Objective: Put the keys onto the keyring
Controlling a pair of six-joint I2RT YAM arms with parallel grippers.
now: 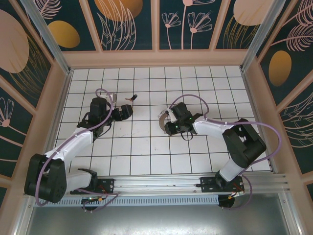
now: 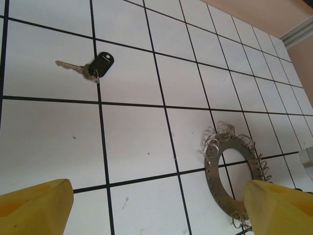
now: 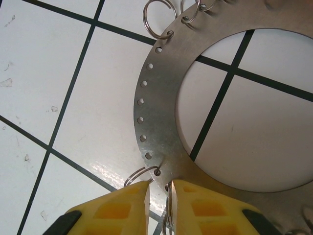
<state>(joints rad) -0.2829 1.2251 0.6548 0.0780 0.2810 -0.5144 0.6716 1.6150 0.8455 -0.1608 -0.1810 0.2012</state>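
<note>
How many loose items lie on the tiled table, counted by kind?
Key, with black fob: 1
Keyring, a metal hoop fringed with small loops: 1
Total: 2

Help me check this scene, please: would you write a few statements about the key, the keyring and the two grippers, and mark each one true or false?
1. The left gripper is open, with nothing between its fingers. True.
2. The key already hangs on the keyring. False: it lies on the tiles, apart from the keyring.
3. Small wire loops fringe the keyring's rim. True.
4. The right gripper is spread wide over the key. False: its fingers stand close together at the keyring's rim, with a thin loop in the narrow gap.
</note>
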